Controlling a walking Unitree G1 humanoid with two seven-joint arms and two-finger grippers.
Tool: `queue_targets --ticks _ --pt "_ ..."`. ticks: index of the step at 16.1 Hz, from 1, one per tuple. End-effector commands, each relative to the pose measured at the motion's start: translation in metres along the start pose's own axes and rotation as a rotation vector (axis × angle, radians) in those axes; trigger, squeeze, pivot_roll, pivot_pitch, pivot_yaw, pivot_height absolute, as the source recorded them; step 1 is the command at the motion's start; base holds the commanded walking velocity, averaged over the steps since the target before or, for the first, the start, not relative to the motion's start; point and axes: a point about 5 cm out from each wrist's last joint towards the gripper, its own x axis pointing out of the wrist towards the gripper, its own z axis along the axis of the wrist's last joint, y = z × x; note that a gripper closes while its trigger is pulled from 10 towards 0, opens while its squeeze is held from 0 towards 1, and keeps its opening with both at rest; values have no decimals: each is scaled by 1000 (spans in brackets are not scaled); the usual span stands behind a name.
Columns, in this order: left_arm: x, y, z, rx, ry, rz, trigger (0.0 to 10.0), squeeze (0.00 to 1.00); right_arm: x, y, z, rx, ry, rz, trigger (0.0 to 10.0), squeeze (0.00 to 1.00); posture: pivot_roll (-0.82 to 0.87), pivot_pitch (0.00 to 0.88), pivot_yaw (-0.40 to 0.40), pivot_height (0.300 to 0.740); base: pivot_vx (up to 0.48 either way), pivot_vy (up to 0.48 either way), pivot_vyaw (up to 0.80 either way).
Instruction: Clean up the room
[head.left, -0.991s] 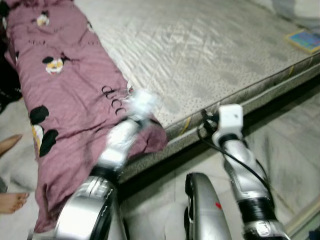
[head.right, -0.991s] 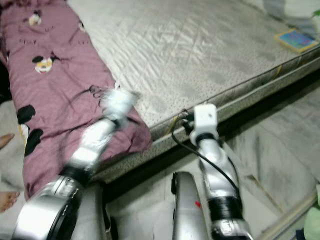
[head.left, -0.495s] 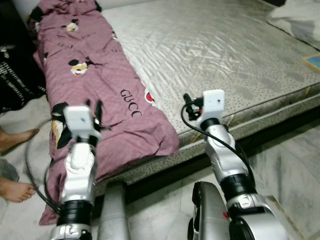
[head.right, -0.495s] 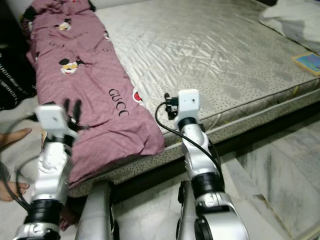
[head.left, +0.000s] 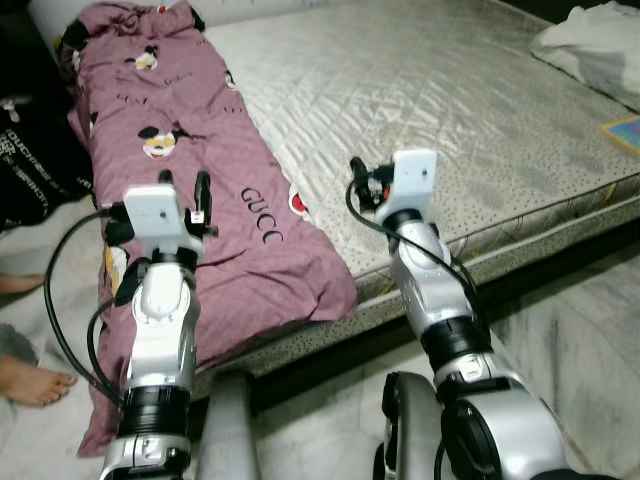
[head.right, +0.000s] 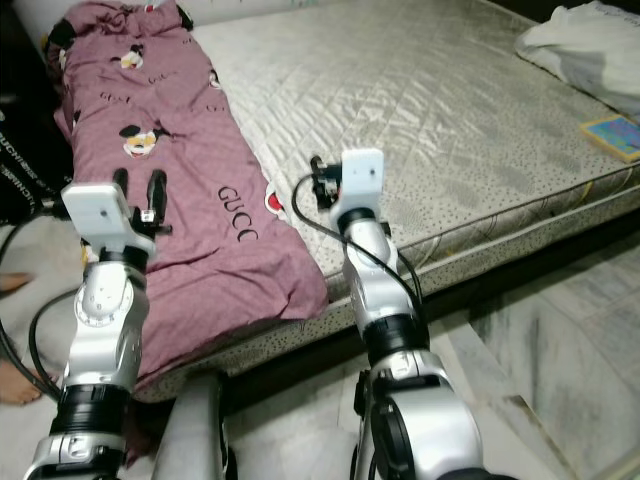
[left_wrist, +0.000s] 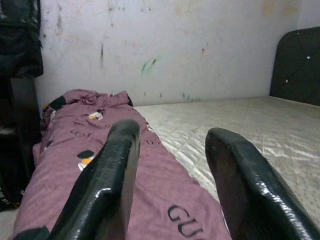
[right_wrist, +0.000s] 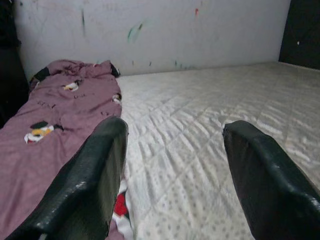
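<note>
Now both grippers, left gripper (head.left: 186, 190); right gripper (right_wrist: 172, 165), gape, the left above purple blanket (head.left: 200, 180), the right above mattress.

Mattress (head.left: 430, 110) carries purple quilt (head.left: 190, 170), book (head.left: 625, 132), white cloth (head.left: 595, 45).

Bare quilted mattress (head.left: 430, 110) below a stained white wall (left_wrist: 165, 45); grey marble floor (head.left: 580, 330) beside it.

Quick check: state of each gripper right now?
Left gripper: open, holding nothing, above the maroon blanket.
Right gripper: open, holding nothing, over the mattress.
</note>
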Motion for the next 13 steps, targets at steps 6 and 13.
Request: queue_targets --ticks 6,13 --pt "-9 1 -3 -20 35 1 10000 1000 -5 -2 1 11 -24 -15 10000 0 81 0 21 689 0 0 0" --pt "-3 -14 -11 -24 91 -103 10000 1000 -11 -7 -17 4 20 -43 10000 0 63 0 35 733 0 0 0"
